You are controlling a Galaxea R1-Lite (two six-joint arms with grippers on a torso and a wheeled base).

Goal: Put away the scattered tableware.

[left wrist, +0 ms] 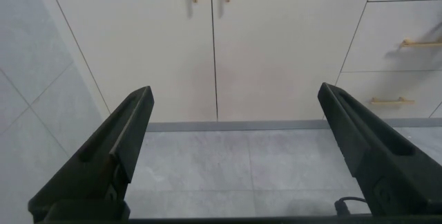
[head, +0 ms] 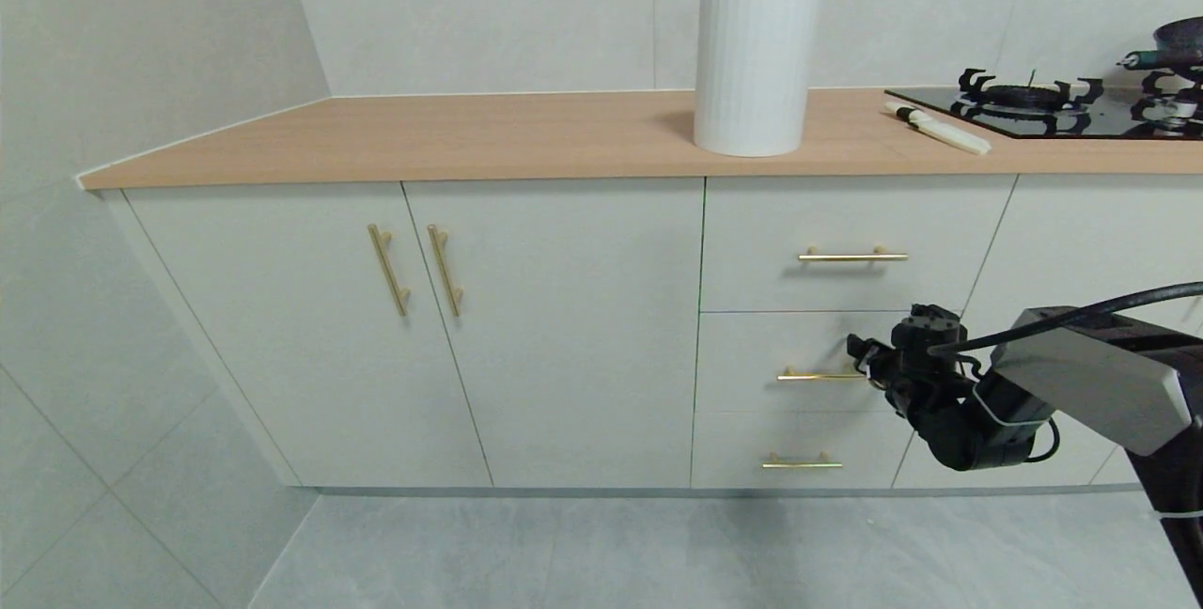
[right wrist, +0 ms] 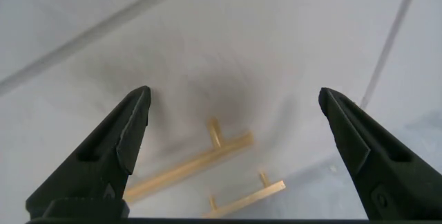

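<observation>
The left tool (left wrist: pixel 235 96) hangs released over the floor (left wrist: pixel 276 172), facing the cupboard doors (left wrist: pixel 276 44) below-left of the white canister (head: pixel 754 64). The right tool (head: pixel 863 363), fingers spread, sits at the middle drawer handle (head: pixel 816 375) below the canister. On the surface (head: pixel 470 134), right of the canister, lies a cream utensil (head: pixel 935 128).

Pan (head: pixel 1186 36), 3 o'clock of the white ribbed container (head: pixel 755 64): body cut off by the picture's edge.
Hob (head: pixel 1062 111): 3 o'clock side cut off likewise.
Container interior: hidden by its own wall.
Utensil (head: pixel 935 128), between container and hob: cream, dark-tipped, too small to tell its kind.
Middle drawer handle (head: pixel 818 375): 3 o'clock end hidden behind the right gripper (head: pixel 863 363).
Drawer handles (right wrist: pixel 190 165) in the right wrist view: blurred.
</observation>
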